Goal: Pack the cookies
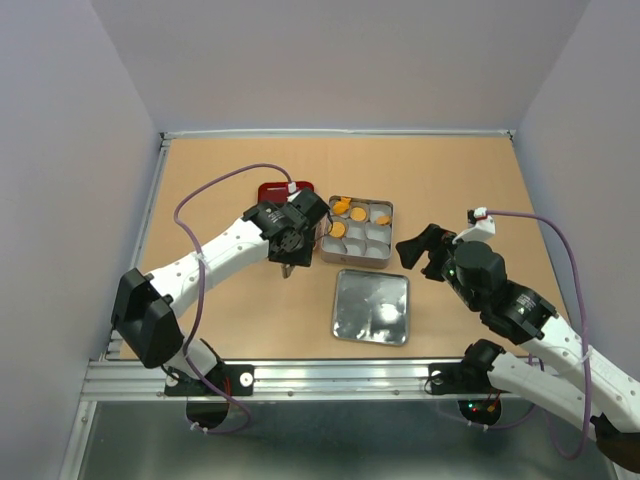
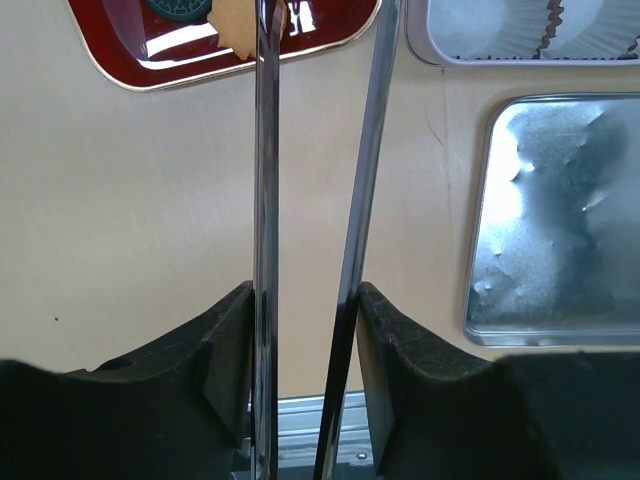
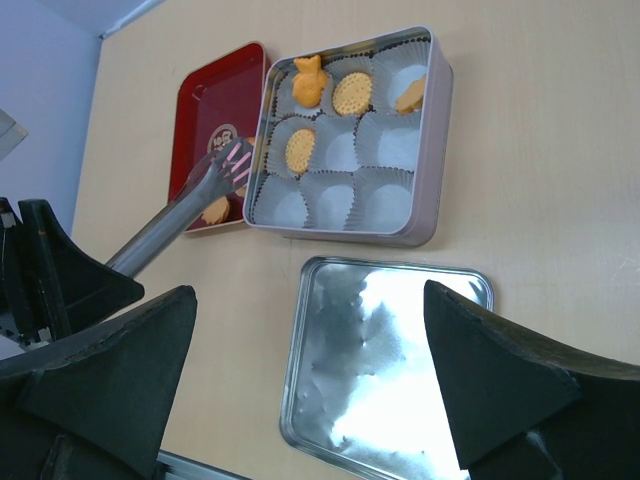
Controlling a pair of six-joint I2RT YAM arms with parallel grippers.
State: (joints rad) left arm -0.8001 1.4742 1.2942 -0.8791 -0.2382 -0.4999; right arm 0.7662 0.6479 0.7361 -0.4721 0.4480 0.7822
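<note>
My left gripper (image 1: 287, 262) is shut on a pair of metal tongs (image 2: 266, 180). In the right wrist view the tongs (image 3: 165, 235) reach to the red tray (image 3: 205, 105), and their pink tips hang empty just above it. An orange cookie (image 3: 215, 210) and a dark one (image 2: 180, 8) lie on the tray. The square tin (image 1: 381, 255) has white paper cups, with several orange cookies (image 3: 299, 150) in its far cups. My right gripper (image 1: 420, 250) is open and empty, right of the tin, above the lid.
The tin's silver lid (image 1: 371, 306) lies flat in front of the tin, also in the right wrist view (image 3: 385, 370). The red tray (image 1: 272, 190) sits against the tin's left side. Walls close the table on three sides.
</note>
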